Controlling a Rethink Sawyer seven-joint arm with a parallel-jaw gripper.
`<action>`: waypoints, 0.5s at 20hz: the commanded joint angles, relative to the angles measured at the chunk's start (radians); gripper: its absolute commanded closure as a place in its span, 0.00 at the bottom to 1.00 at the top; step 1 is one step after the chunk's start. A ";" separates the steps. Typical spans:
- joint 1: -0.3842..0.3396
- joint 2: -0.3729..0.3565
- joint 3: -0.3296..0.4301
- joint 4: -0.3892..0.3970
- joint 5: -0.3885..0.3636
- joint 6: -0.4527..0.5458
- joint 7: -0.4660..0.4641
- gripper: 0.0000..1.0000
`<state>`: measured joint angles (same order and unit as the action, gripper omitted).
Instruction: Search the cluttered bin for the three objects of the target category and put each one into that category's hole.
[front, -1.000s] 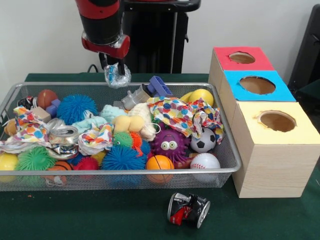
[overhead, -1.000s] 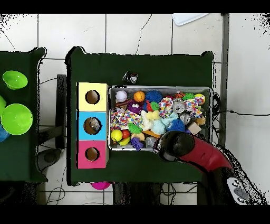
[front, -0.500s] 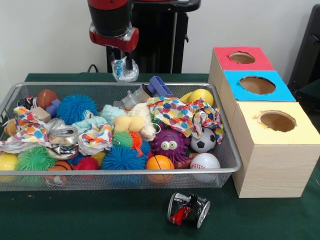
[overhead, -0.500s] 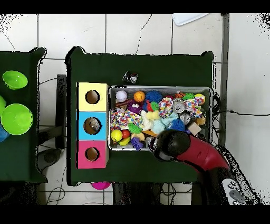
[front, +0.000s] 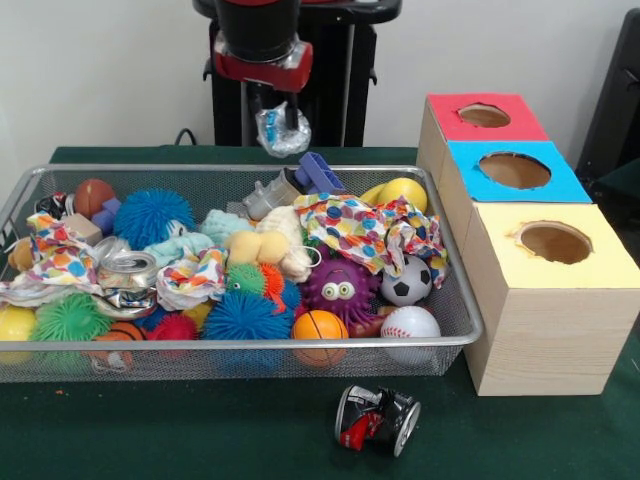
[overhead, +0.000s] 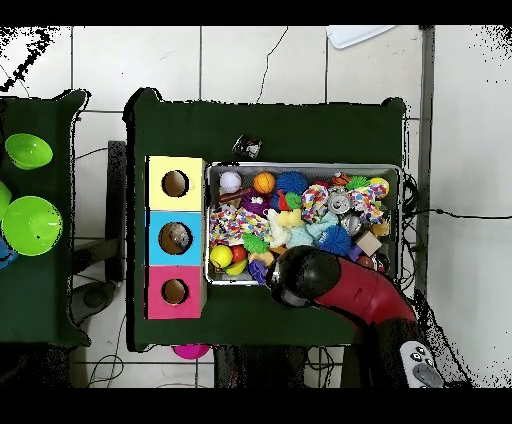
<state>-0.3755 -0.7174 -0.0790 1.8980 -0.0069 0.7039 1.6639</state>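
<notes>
My gripper (front: 279, 118) hangs above the bin's far rim and is shut on a crumpled silvery piece (front: 285, 135), held clear of the clutter. The wire mesh bin (front: 240, 347) holds balls, spiky toys, patterned cloths and two crushed cans (front: 128, 270) at its left. To the right stand three boxes with holes: red (front: 484, 115), blue (front: 514, 170) and yellow (front: 555, 242). In the overhead view the arm (overhead: 325, 285) hides the gripper. There the blue box's hole (overhead: 176, 238) shows something grey inside.
Another crushed can (front: 376, 418) lies on the green table in front of the bin, also seen from overhead (overhead: 248, 146). A blue block (front: 318, 172) and a grey toy (front: 268, 195) lie just below the gripper. Green bowls (overhead: 28, 225) sit on a side table.
In the front view, the gripper has moved right along the bin's far edge toward the boxes and risen slightly, still holding the silvery piece.
</notes>
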 joint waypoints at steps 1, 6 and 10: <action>0.041 -0.004 0.056 0.061 0.066 0.065 0.185 1.00; 0.095 -0.020 0.052 0.071 0.099 0.068 0.225 1.00; 0.114 -0.006 0.045 0.077 0.121 0.043 0.233 1.00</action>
<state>-0.2846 -0.7298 -0.0792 1.9071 0.0446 0.7039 1.6639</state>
